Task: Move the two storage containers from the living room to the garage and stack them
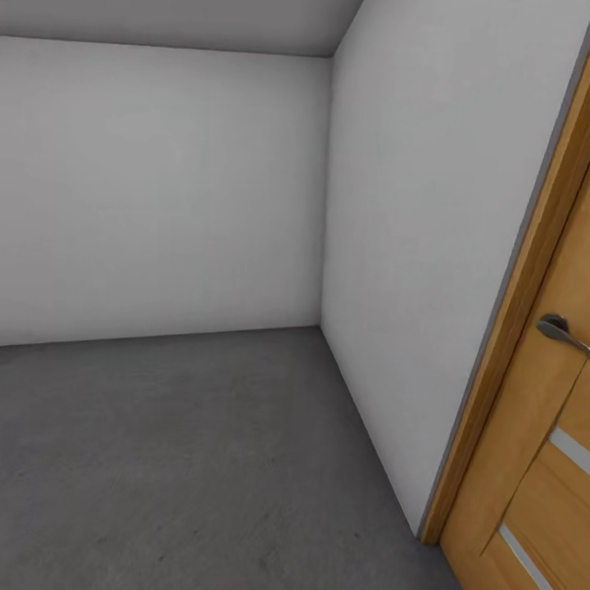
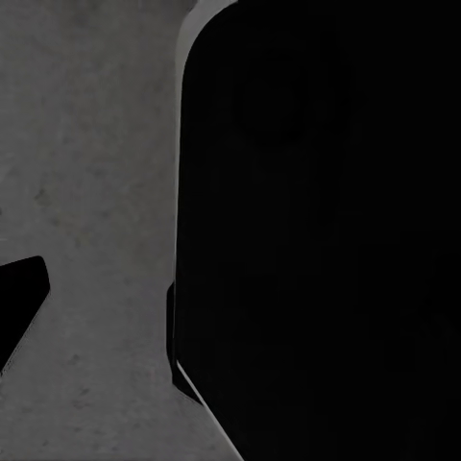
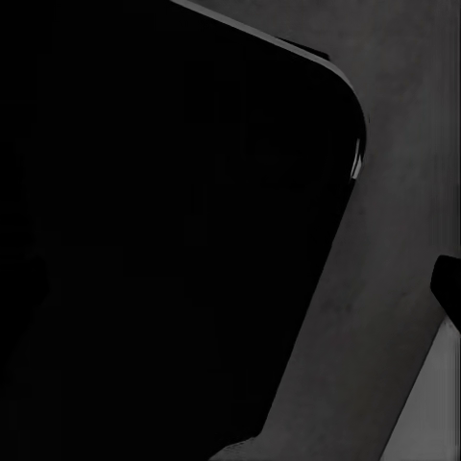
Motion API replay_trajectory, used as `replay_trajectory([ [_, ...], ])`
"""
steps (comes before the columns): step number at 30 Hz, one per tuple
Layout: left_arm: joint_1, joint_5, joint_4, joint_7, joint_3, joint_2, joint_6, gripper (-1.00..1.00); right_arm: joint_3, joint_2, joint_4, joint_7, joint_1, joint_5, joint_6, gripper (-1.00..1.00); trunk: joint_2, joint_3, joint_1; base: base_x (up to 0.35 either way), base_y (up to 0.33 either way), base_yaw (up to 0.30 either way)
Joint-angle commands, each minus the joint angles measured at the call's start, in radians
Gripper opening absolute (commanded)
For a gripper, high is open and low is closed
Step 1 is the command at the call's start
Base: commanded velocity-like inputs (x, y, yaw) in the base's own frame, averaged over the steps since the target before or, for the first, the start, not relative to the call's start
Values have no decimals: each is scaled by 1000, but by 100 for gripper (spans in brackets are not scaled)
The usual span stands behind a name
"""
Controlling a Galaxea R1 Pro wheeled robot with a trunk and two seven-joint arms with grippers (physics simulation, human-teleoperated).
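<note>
From my head camera I see the garage's dark grey rough concrete floor [image 1: 188, 442] meeting plain white walls [image 1: 164, 188], with a slatted wooden door [image 1: 541, 426] at my right. Whether either pincer is clenched or released, I cannot tell. By their description, I judge the thin-walled tubs light and stiff, best held at the rims.

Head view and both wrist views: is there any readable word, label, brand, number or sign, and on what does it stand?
None: no text can be read in any view.
The plain white walls, the dark grey concrete floor and the light wooden door with its grey metal lever handle carry no lettering.
The black robot body in the wrist views bears no marking.
</note>
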Motion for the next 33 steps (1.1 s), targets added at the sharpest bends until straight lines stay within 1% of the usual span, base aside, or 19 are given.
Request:
replay_trajectory([
  [1, 1, 7, -2, 1, 0, 0, -2, 100, 8, 0, 0, 0, 0, -11, -3, 100, 0, -1, 1, 329, 0, 0],
  [5, 1, 9, -2, 1, 1, 0, -8, 100, 8, 0, 0, 0, 0, -13, -3, 100, 0, -1, 1, 166, 0, 0],
  [12, 1, 15, -3, 0, 0, -2, -10, 100, 8, 1, 0, 0, 0, -15, -2, 100, 0, -1, 1, 28, 0, -49],
  [33, 1, 13, -3, -3, -8, -4, -10, 100, 8, 0, 0, 0, 0, -15, -1, 100, 0, -1, 1, 1, 0, -233],
])
